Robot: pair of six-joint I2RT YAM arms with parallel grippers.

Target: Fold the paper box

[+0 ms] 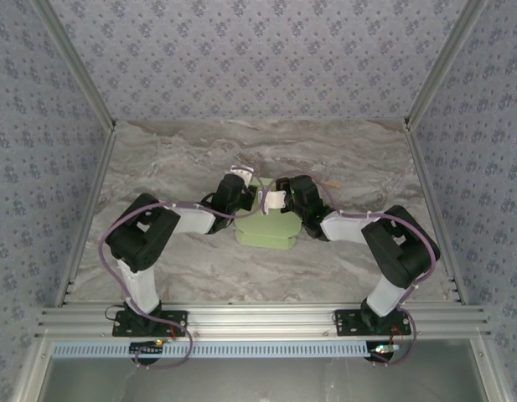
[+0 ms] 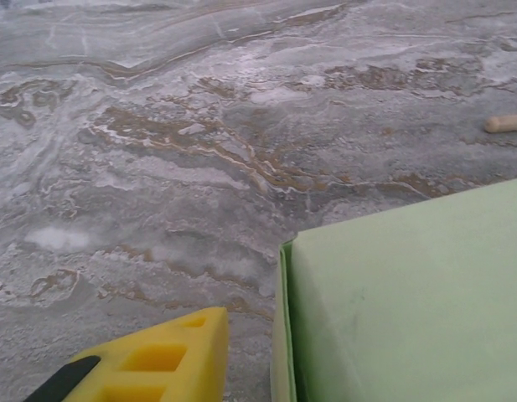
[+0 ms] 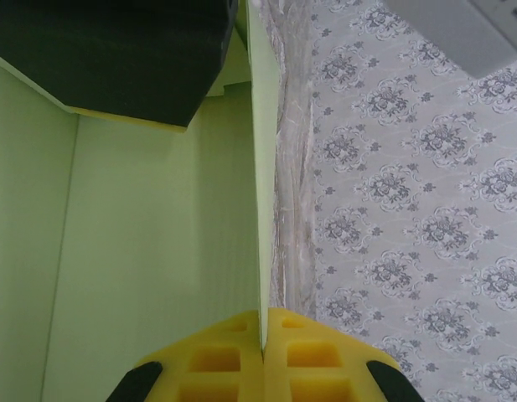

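The paper box point(image 1: 266, 224) sits mid-table point(image 1: 157, 159) between both arms. My right gripper point(image 3: 262, 327) is clenched on one thin card wall. The left gripper point(image 1: 239, 186) is partly open. Risk: a sideways pull may crease or tear that wall, or drag the box.

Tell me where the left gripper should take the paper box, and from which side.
Probably the thin side wall at the left corner of the paper box, approached from the left arm's side over the bare table. That card edge stands exposed there, thin enough to pinch, and the right gripper is shut on another wall, steadying the box.
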